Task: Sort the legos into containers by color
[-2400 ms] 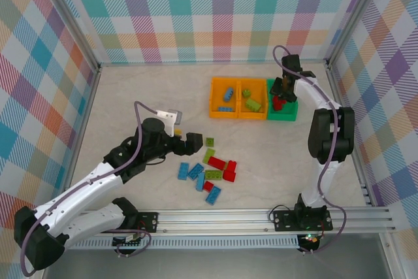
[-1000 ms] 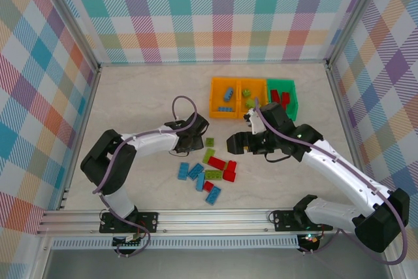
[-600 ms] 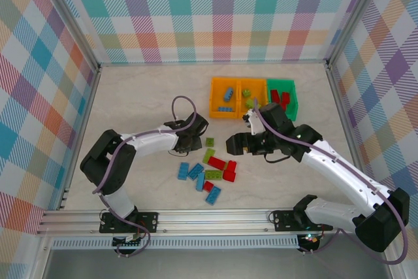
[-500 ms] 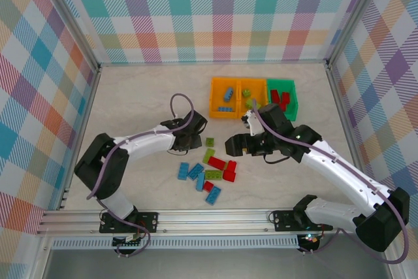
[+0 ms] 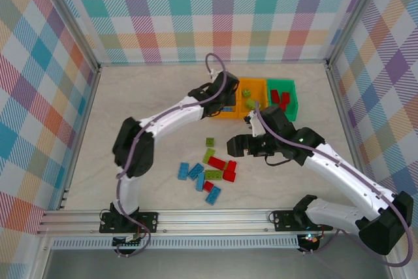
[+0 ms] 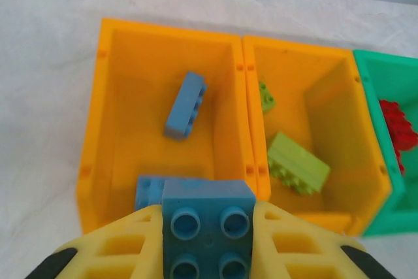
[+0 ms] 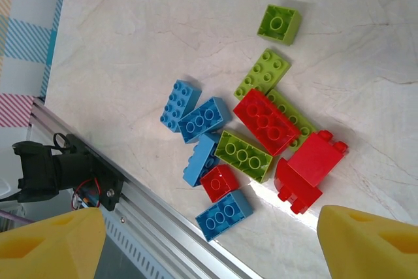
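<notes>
blue brick [image 6: 208, 208] clamped tight in left gripper [image 6: 209, 243], held above near wall of left orange bin [image 6: 91, 129] — jaws to be opened right here.

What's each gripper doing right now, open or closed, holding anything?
Left gripper: closed on a blue brick, above the left orange bin.
Right gripper: open, holding nothing, over the loose bricks.
</notes>
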Robot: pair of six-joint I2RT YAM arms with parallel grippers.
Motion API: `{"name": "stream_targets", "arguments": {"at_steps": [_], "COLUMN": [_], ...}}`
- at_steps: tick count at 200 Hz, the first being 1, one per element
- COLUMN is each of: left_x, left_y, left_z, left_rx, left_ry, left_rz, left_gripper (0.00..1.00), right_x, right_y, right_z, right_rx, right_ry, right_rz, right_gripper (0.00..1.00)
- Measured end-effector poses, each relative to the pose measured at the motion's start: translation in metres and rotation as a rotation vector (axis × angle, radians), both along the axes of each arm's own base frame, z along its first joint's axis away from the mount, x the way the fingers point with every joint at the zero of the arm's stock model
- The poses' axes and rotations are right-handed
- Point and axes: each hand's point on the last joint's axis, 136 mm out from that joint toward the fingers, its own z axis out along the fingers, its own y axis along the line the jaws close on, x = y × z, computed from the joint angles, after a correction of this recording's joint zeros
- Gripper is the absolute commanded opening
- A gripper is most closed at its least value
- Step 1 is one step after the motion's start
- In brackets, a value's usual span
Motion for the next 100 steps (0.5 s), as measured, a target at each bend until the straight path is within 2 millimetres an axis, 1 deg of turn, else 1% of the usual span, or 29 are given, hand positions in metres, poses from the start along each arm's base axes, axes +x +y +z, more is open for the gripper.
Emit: {"name": "stream_targets", "arguments": {"at_steps": [15,27,37,42,50,61,83,100], "left_x": [0.019,0.031,0.038,0.041,0.043,0.043,0.047,0.045], "left_y": [-0.01,-0.012,-0.011,-0.011,-0.008,-0.006,-0.005,-0.005], "left_z": [-0.018,-0.03,-0.038,-0.041,-0.042,-0.041,-0.033,-0.031], "left_rx": [0.035,0.059,0.074,0.076,0.084,0.083,0.07,0.066], "left_ry": [0.009,0.029,0.042,0.048,0.055,0.065,0.055,0.062], "left_rz": [-0.002,0.002,0.003,0.005,0.003,0.006,0.006,0.0], "left_gripper": [0.31,0.34,0.38,0.42,0.47,0.49,0.49,0.47], "right_x": [-0.001,-0.001,0.0,0.0,0.001,0.002,0.002,0.002], "right_y": [-0.002,-0.004,-0.004,-0.005,-0.005,-0.006,-0.006,-0.006], "right_z": [0.001,0.001,0.001,0.001,0.001,0.0,0.0,0.0], "right_rx": [-0.002,-0.007,-0.011,-0.013,-0.015,-0.019,-0.019,-0.019], "right_ry": [-0.006,-0.009,-0.011,-0.012,-0.014,-0.017,-0.018,-0.018], "right_rz": [-0.005,-0.009,-0.013,-0.015,-0.018,-0.022,-0.023,-0.023], "right_gripper": [0.85,0.85,0.85,0.86,0.86,0.87,0.87,0.87]}}
